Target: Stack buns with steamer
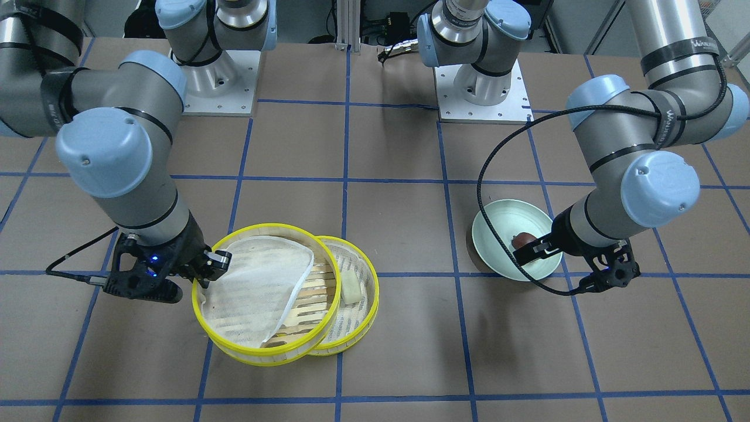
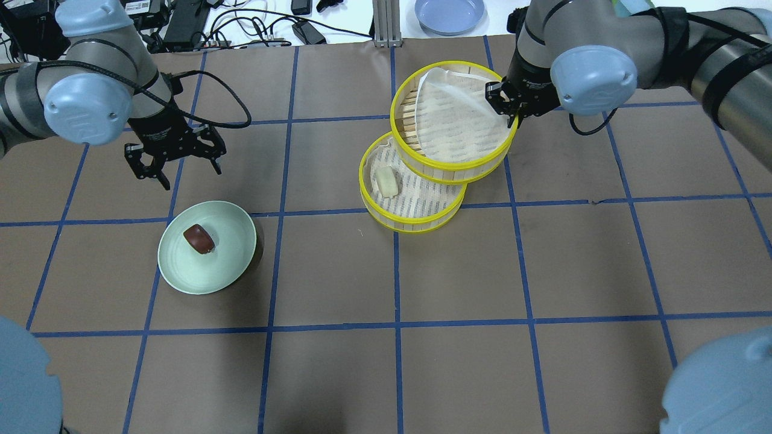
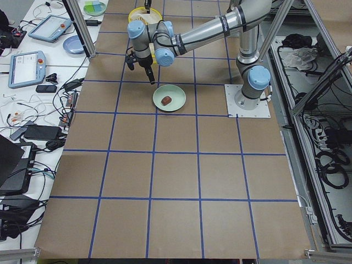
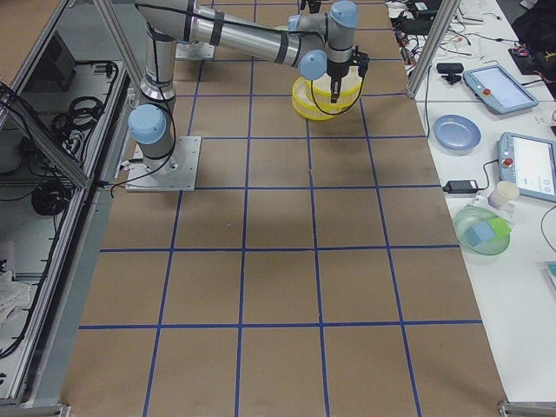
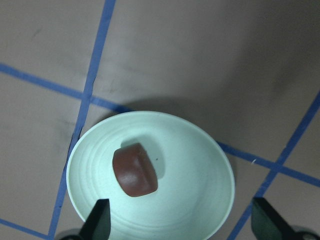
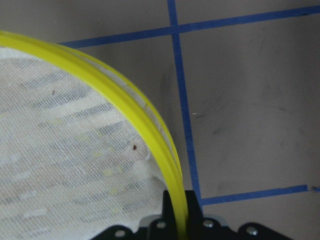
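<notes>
The dark reddish-brown bun [image 2: 199, 238] lies in a pale green dish [image 2: 232, 265]. My left gripper [image 2: 181, 172] is open and empty, hovering just behind the dish; its wrist view shows the bun [image 5: 135, 170] between the spread fingertips [image 5: 98, 220]. The cream bun [image 2: 386, 181] lies in the lower steamer tier [image 2: 416, 223]. The upper steamer tier [image 2: 476, 169] is held offset above it, overlapping its far side, with its mesh liner [image 2: 452, 114] rumpled. My right gripper [image 2: 505, 111] is shut on the upper tier's yellow rim [image 6: 160, 145].
Blue tape lines grid the brown table. A blue plate [image 2: 449, 13] and cables lie beyond the table's far edge. The two arm bases [image 1: 483, 82] stand at the robot's side of the table.
</notes>
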`<state>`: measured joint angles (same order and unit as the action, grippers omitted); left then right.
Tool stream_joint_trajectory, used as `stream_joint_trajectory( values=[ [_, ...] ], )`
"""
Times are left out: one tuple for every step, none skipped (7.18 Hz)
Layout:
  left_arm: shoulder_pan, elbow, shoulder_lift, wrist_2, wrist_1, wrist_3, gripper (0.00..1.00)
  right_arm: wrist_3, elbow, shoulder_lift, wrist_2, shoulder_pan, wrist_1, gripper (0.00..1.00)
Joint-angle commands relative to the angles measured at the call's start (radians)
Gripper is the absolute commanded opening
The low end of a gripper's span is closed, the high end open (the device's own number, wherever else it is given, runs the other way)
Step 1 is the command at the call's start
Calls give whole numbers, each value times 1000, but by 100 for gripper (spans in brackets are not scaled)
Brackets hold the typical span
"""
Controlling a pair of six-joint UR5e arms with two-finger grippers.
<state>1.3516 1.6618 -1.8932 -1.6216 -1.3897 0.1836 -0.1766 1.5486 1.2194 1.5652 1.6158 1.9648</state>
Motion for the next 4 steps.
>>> stream_joint_trajectory(
  values=[
    [-81,96,-12,-1,-45,28,100,-33,4,-32,-31,32,-18,0],
    [-85,104,-36,8,-40,66,99,-62,4,-35,-31,56,-14,0],
    [-86,113,-58,11,-35,110,99,-49,5,-49,-24,59,-9,0],
    [-86,115,-84,12,-20,115,99,-63,5,-72,-31,59,-3,0]
  ],
)
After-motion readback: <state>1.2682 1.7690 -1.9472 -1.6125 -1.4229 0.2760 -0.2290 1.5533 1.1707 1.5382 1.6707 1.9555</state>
